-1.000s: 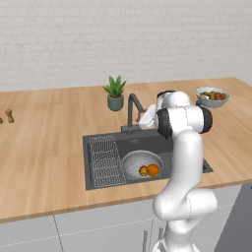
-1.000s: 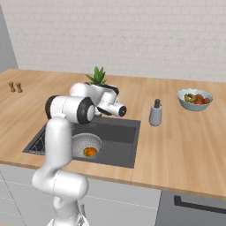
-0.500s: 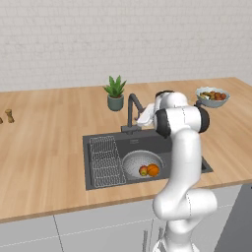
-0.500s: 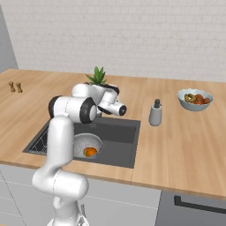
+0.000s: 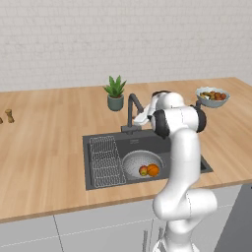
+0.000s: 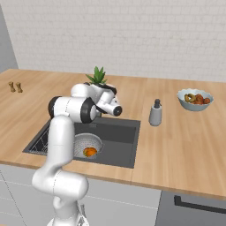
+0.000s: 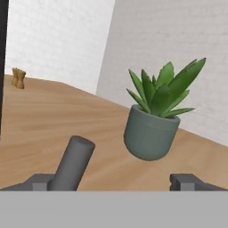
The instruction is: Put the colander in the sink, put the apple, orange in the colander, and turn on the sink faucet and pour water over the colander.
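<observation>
Two fruits, apple (image 5: 143,171) and orange (image 5: 153,170), already lay in the colander (image 5: 141,164), set in the sink (image 5: 98,174) beside the rack (image 5: 106,160). No water seen running. Gripper (image 7: 120,183) stood wide and empty, level with the faucet (image 5: 133,110), near its top; in the hand view the faucet's grey handle (image 7: 72,163) rose just inside the left fingertip (image 7: 39,181), plant (image 7: 154,121) well behind.

Judged at the tap-opening step. Risks from here: handle off-centre between the jaws, so could be brushed or slid past rather than pushed. Too hard a sweep could swing the spout off the colander and send water onto bare basin. Pot probably safe, being well apart.
</observation>
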